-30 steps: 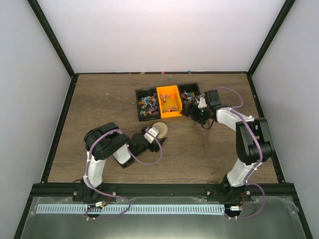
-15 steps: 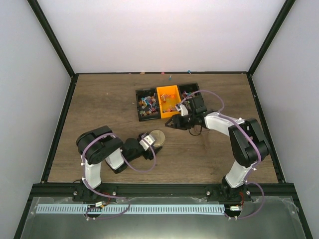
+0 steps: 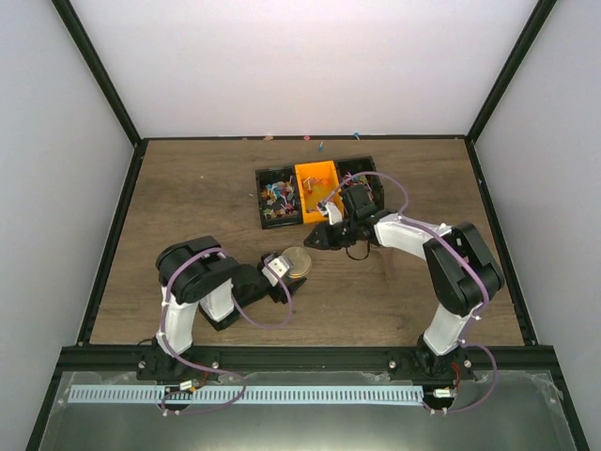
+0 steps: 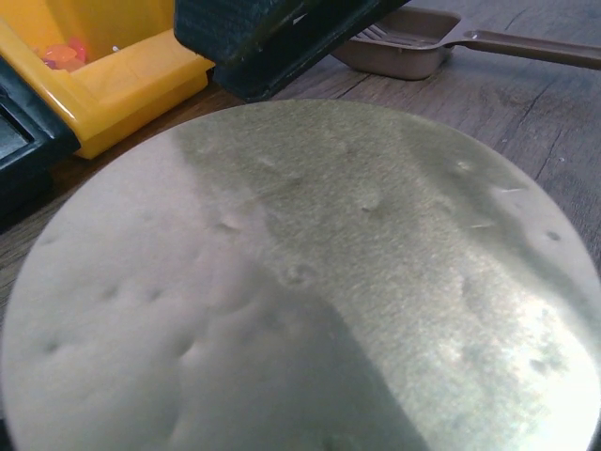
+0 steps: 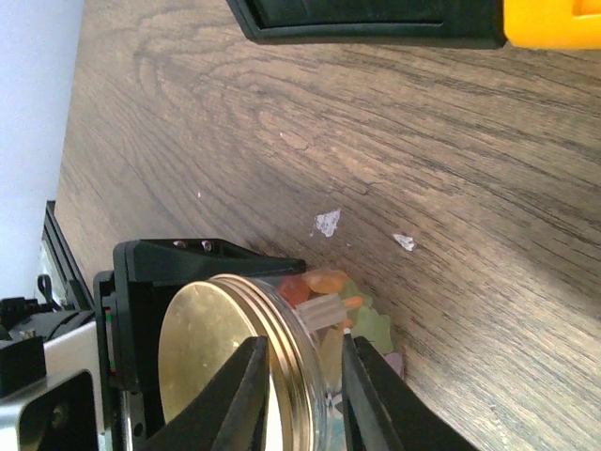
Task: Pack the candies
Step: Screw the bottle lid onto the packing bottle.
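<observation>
A fixed camera above and behind the arm bases looks down on the whole table, to its far edge. The left wrist camera sits almost against the round gold lid of a jar, facing the yellow bin beyond. The right wrist camera, low and rolled sideways, looks past the right gripper at that same lid; all three views share lid and bin.

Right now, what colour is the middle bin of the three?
The middle bin is orange, seen best in the top external view.
</observation>
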You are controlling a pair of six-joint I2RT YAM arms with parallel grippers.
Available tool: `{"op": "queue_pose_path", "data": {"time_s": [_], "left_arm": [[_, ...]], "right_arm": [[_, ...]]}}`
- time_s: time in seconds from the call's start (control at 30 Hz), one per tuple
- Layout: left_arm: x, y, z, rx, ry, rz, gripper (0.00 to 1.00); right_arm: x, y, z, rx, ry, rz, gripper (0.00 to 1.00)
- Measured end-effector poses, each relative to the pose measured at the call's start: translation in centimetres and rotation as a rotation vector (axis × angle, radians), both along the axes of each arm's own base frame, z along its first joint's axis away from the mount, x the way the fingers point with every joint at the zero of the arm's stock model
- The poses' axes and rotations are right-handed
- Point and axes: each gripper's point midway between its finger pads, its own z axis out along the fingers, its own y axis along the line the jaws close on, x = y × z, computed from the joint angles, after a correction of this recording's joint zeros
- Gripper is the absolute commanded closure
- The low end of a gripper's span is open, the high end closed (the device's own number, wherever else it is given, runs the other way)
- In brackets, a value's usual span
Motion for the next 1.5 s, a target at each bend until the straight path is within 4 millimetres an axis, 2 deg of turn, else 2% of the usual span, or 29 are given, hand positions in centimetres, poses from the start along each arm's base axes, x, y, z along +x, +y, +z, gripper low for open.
{"op": "queue_pose_path", "data": {"time_s": [0.4, 0.67, 1.2, 1.4, 1.5], "left_arm": [[0.1, 0.1, 0.0, -0.009, -0.002, 0.008, 0.16], [0.2, 0.2, 0.0, -0.006, -0.005, 0.018, 0.16], [0.1, 0.3, 0.0, 0.007, -0.006, 0.027, 0.16], [-0.3, 0.2, 0.0, 0.006, -0.006, 0.015, 0.16], [-0.2, 0.3, 0.0, 0.005, -0.004, 0.022, 0.16]], "right_arm": [[-1.3, 1.0, -0.6, 0.001, 0.024, 0.045, 0.82], [-1.2, 1.2, -0.5, 0.009, 0.014, 0.050, 0.94], [-2.1, 0.8, -0.4, 0.056, -0.061, 0.036, 0.99], [-3.8, -0.2, -0.5, 0.032, -0.077, 0.020, 0.99], [-5.8, -0.8, -0.7, 0.034, -0.045, 0.037, 0.99]]}}
